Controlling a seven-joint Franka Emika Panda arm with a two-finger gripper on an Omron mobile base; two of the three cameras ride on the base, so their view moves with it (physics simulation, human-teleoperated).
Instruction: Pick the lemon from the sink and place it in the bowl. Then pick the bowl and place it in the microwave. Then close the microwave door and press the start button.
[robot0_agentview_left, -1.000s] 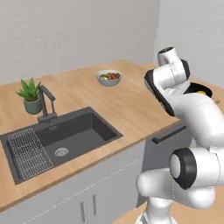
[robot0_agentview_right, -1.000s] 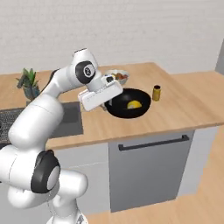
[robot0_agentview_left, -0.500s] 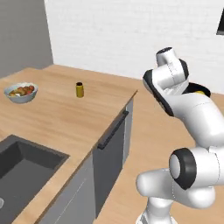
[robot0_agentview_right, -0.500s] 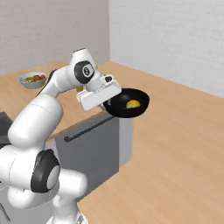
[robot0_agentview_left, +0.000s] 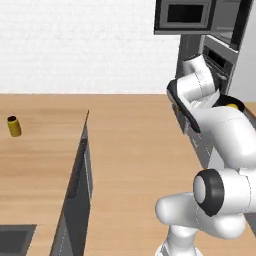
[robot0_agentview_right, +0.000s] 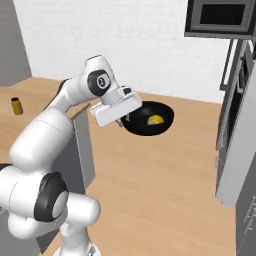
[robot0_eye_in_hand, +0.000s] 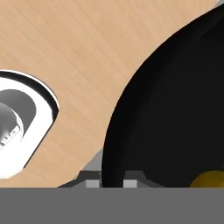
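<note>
Right base view: gripper (robot0_agentview_right: 121, 119) clamped on the near rim of the bowl (robot0_agentview_right: 148, 118), carried in the air over open wood floor, lemon (robot0_agentview_right: 155, 120) sitting inside it. Counter (robot0_agentview_right: 37, 92) lies left of the bowl, with a small yellow can (robot0_agentview_right: 17, 106) on it, well apart. Tall dark cabinet (robot0_agentview_right: 235, 140) stands right of the bowl; microwave (robot0_agentview_right: 222, 19) is mounted above it, higher than the bowl. Hand view: fingertips (robot0_eye_in_hand: 92, 179) straddle the black rim, lemon at its lower right.
</note>
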